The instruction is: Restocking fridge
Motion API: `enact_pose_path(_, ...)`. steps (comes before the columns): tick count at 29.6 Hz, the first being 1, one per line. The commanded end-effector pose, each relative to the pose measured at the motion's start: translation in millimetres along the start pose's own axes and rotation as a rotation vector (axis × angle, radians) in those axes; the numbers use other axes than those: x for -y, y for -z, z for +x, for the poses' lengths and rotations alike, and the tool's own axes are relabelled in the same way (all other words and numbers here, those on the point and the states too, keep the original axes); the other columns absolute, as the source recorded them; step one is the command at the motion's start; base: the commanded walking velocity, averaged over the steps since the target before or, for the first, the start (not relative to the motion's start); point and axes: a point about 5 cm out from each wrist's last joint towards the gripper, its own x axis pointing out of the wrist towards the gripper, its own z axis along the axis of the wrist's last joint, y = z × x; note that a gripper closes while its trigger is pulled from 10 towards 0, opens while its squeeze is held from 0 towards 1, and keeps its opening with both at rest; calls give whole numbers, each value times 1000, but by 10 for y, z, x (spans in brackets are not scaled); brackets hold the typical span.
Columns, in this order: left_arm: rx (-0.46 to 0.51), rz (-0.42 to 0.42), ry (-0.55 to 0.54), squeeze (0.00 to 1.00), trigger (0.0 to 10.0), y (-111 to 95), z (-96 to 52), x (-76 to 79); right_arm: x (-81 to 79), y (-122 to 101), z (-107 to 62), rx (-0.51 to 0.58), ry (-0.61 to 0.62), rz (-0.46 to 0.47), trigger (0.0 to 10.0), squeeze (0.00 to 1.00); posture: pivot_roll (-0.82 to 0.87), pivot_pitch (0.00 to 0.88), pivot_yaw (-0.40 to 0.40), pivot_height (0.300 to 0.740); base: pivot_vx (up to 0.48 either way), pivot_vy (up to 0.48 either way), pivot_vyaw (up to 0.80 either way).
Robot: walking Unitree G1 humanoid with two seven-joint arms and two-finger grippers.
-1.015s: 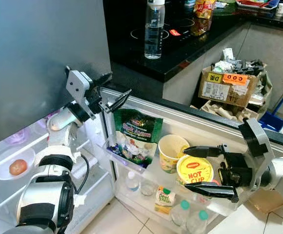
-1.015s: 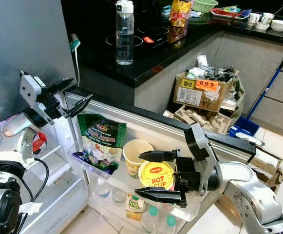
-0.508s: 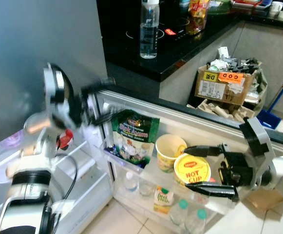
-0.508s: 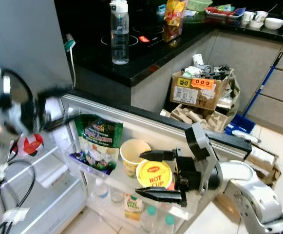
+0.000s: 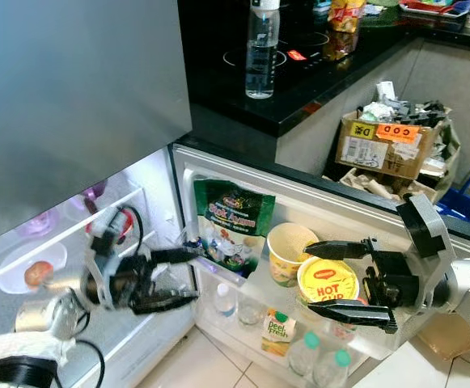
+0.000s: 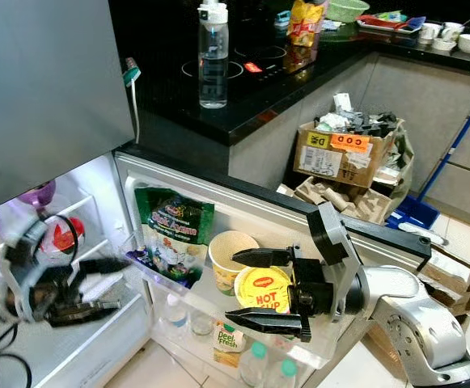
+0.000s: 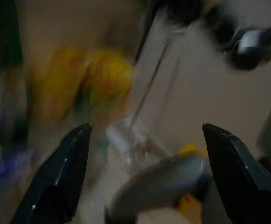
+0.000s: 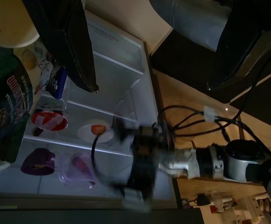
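I centre the right gripper (image 5: 344, 276), jaws wide, around the yellow noodle cup (image 5: 327, 281); left gripper (image 5: 170, 279) open, empty.

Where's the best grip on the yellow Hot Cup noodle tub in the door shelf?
Probably the round sidewall just under the lid rim of the Hot Cup tub, approached from the open front. It stands upright, paper cup crowding one side. The right gripper, open, already straddles it.

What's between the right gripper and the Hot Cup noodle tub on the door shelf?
Nothing visible. The right gripper is open, its fingers straddling the Hot Cup tub on the fridge door shelf. The paper cup and green snack bag stand beside the tub, outside the fingers.
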Motion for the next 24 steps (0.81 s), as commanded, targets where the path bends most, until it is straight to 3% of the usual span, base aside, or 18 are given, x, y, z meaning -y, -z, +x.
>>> enact_pose_path(1, -58, -56, -21, 0, 10000, 200, 7, -11, -2, 8, 14, 3, -5, -4, 10000, 0, -73, 0, -12, 740, 0, 0, 0)
enact_pose_path(4, -156, -160, -239, 0, 10000, 696, 39, -83, 9, 36, 21, -1, 4, 0, 10000, 0, -75, 0, -12, 740, 0, 0, 0)
enact_pose_path(6, -172, -173, -274, 0, 10000, 772, 48, -83, 11, 41, 21, -2, 6, 1, 10000, 0, -75, 0, -12, 740, 0, 0, 0)
enact_pose_path(7, -199, -249, -439, 0, 10000, 980, 54, -127, 14, 51, 30, -2, 9, 1, 10000, 0, -75, 0, -14, 740, 0, 0, 0)
enact_pose_path(8, -228, -271, -553, 0, 10000, 1090, 62, -161, 17, 56, 34, -1, 12, 1, 10000, 0, -75, 0, -14, 740, 0, 0, 0)
enact_pose_path(9, -251, -283, -624, 0, 10000, 1158, 67, -177, 19, 58, 36, 0, 13, 1, 10000, 0, -75, 0, -14, 740, 0, 0, 0)
enact_pose_path(10, -251, -283, -624, 0, 10000, 1158, 67, -177, 19, 58, 36, 0, 13, 1, 10000, 0, -75, 0, -14, 740, 0, 0, 0)
enact_pose_path(12, -245, -344, -839, 0, 10000, 1332, 59, -194, 26, 73, 44, 1, 19, 3, 10000, 0, -77, 0, -15, 740, 0, 0, 0)
enact_pose_path(13, -245, -344, -839, 0, 10000, 1332, 59, -194, 26, 73, 44, 1, 19, 3, 10000, 0, -77, 0, -15, 740, 0, 0, 0)
enact_pose_path(14, -239, -380, -911, 0, 10000, 1417, 53, -172, 26, 79, 48, 1, 21, 4, 10000, 0, -77, 0, -15, 740, 0, 0, 0)
enact_pose_path(16, -315, -467, -1153, 0, 10000, 1696, -46, -52, 22, 82, 50, 6, 23, 7, 10000, 0, -83, 0, -21, 740, 0, 0, 0)
enact_pose_path(17, -315, -467, -1153, 0, 10000, 1696, -46, -52, 22, 82, 50, 6, 23, 7, 10000, 0, -83, 0, -21, 740, 0, 0, 0)
enact_pose_path(19, -409, -544, -1315, 0, 10000, 1930, -157, 128, -3, 95, 51, 19, 1, 26, 10000, 0, -84, 0, -20, 740, 0, 0, 0)
enact_pose_path(24, -428, -600, -1380, 0, 10000, 2053, -197, 251, -115, 139, 84, 31, -81, 74, 10000, 0, -88, 0, -23, 740, 0, 0, 0)
